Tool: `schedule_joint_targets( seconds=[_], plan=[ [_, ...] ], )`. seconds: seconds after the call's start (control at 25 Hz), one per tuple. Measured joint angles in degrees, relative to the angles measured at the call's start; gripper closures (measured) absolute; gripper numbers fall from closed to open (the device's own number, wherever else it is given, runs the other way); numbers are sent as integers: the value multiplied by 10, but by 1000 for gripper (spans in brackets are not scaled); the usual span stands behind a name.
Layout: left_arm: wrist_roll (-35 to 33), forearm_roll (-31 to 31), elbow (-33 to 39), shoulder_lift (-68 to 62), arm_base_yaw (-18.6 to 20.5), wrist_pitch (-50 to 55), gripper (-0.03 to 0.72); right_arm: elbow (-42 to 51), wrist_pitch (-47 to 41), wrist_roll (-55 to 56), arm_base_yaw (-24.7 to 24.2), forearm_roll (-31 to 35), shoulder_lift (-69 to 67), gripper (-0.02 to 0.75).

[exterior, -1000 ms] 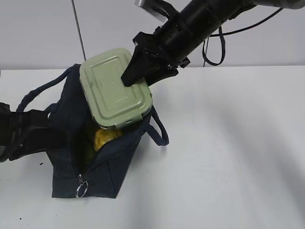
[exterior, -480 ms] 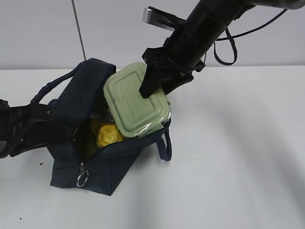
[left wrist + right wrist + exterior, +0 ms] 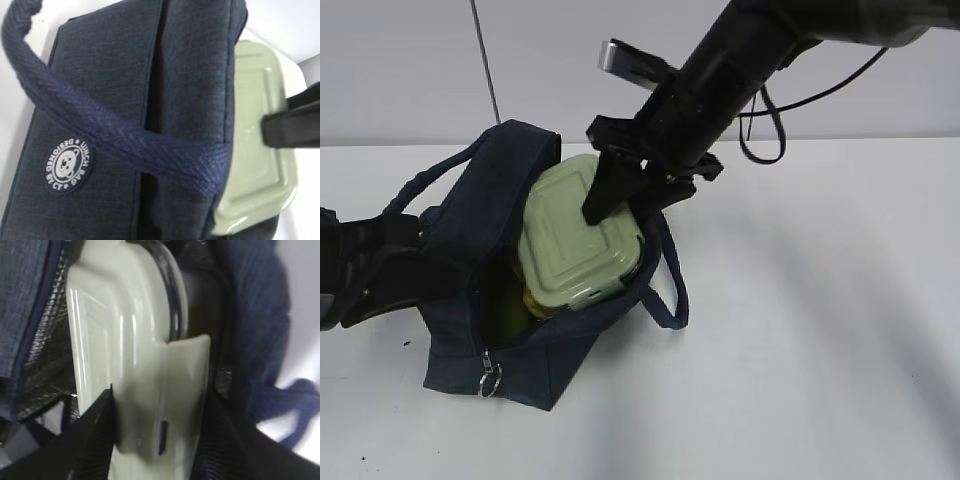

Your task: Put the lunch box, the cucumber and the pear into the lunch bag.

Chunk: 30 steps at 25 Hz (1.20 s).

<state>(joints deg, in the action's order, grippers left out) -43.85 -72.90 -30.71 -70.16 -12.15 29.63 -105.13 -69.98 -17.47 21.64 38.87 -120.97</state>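
Lunch box (image 3: 578, 246): clamped by right gripper (image 3: 620, 195), tilted, half inside open lunch bag (image 3: 495, 215) near table's (image 3: 820, 300) left edge. Left gripper: closed.

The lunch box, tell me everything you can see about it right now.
The lunch box is a rounded rectangle with a pale sage-green ridged lid that looks like plastic, a side latch tab and a clear base. It sits tilted, partly inside the open mouth of the navy lunch bag, lid facing up and outward. The right gripper is clamped on its upper edge.
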Motion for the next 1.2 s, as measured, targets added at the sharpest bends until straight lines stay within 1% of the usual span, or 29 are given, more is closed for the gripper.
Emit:
schedule_joint_targets(
  seconds=[0.08, 0.2, 0.36, 0.48, 0.64, 0.76, 0.92, 1.0, 1.08, 1.2],
  plan=[
    [0, 0, 0, 0, 0, 5, 707, 0, 2, 1, 6, 28, -9, 361],
    [0, 0, 0, 0, 0, 13, 707, 0, 22, 1, 12, 51, -10, 361],
    [0, -2, 0, 0, 0, 22, 707, 0, 54, -1, 18, 55, -10, 356],
    [0, -2, 0, 0, 0, 26, 707, 0, 72, -9, 33, 55, -10, 318],
    [0, -4, 0, 0, 0, 28, 707, -1, 82, -18, 54, 77, -10, 235],
    [0, -6, 0, 0, 0, 32, 707, -1, 82, -19, 56, 83, -10, 213],
    [0, -8, 0, 0, 0, 32, 707, -7, 77, -19, 53, 84, -10, 208],
    [0, -8, 0, 0, 0, 32, 707, -21, 61, -20, 48, 78, -10, 206],
    [0, -8, 0, 0, 0, 32, 707, -44, 38, -20, 46, 54, -10, 206],
    [0, -8, 0, 0, 0, 32, 707, -92, 6, 6, 46, -10, -10, 205]
  ],
)
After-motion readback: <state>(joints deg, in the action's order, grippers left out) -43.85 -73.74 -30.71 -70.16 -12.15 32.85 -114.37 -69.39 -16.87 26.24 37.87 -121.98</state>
